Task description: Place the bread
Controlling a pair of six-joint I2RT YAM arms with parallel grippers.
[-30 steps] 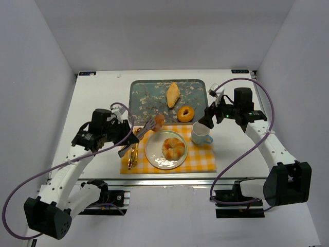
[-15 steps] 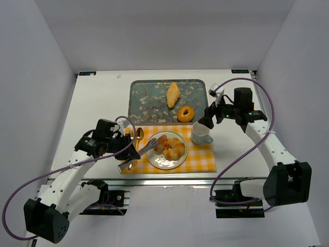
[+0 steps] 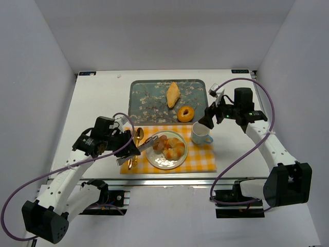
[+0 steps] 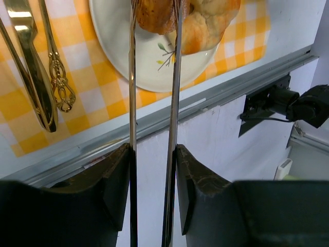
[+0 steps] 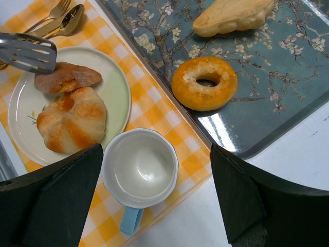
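On the plate [image 3: 157, 162], 10 o'clock side: brown bread [image 3: 159, 142], touching the round roll [image 3: 175, 150].
Change: a second ago the bread hung near the tray [image 3: 136, 103]; now it is on the plate, so only the release looks left.
Left gripper [image 3: 128, 149]: fingers narrow, clamping the tongs [image 3: 135, 150], whose tips flank the bread.
Right gripper [image 3: 206, 122]: fingers wide, empty, unmoved above the cup [image 3: 200, 134].
Counts: plate breads 2; tray items 2, a donut [image 3: 185, 113] and a long pastry [image 3: 173, 94]; cup 1; gold cutlery [image 4: 28, 67] 3.

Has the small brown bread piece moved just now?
Yes. The small brown bread piece, between the metal tongs, moved from the blue floral tray's edge toward the arms, onto the round white plate.
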